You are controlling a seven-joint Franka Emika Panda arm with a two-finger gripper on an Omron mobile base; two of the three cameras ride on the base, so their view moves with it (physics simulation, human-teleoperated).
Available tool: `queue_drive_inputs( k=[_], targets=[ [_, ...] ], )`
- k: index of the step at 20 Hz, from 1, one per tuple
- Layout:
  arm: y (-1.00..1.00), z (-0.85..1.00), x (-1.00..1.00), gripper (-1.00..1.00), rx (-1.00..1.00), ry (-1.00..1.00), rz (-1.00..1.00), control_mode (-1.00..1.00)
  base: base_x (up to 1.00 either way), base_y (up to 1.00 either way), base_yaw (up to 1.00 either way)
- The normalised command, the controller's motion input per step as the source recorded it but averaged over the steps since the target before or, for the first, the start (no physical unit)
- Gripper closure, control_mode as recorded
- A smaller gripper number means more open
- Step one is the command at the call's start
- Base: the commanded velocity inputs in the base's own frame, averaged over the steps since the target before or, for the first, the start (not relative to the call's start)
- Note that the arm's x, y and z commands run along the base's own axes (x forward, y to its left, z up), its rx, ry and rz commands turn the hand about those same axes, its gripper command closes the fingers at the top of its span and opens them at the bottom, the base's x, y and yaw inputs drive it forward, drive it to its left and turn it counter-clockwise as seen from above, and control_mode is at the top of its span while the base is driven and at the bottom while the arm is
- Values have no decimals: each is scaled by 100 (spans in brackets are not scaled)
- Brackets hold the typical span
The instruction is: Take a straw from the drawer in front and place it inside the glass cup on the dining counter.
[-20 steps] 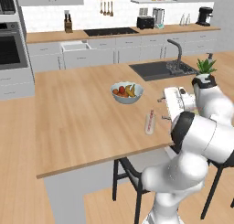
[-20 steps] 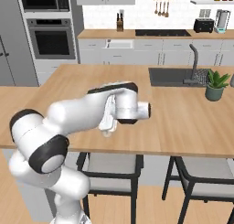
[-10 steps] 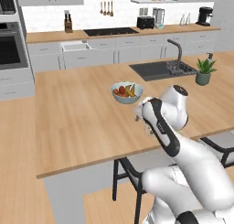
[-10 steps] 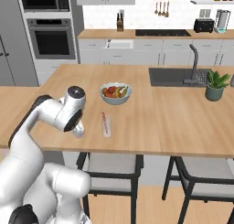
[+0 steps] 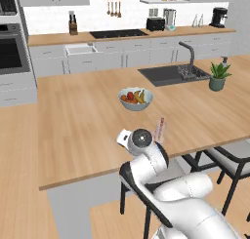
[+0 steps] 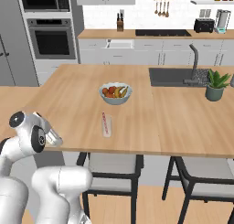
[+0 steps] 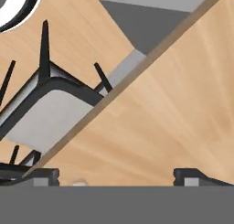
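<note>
The counter (image 7: 173,113) top fills the view from 2 to 5 o'clock, its edge running as a diagonal from 1 to 8 o'clock. Past that edge, a dark-framed chair (image 7: 43,111) with a grey seat lies toward 9 o'clock, over wood floor (image 7: 82,31). Two dark fingertips (image 7: 194,175) stand wide apart at the bottom.

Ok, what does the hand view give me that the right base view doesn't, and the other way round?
Hand view: the fingers stand wide apart with nothing between them, aimed along the edge of the dining counter, with its grey side panel beyond. Right base view: the glass cup on the counter with the straw standing in it, plus the fruit bowl, sink and potted plant. Shared: the light-wood counter top and a dark-framed stool beneath its edge.
</note>
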Motion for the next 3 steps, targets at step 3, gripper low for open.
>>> queue_drive_inputs(
  k=[3],
  targets=[
    [15, 5, -3, -100, -3, -32, 0, -100, 0, 0, 0]
  ],
)
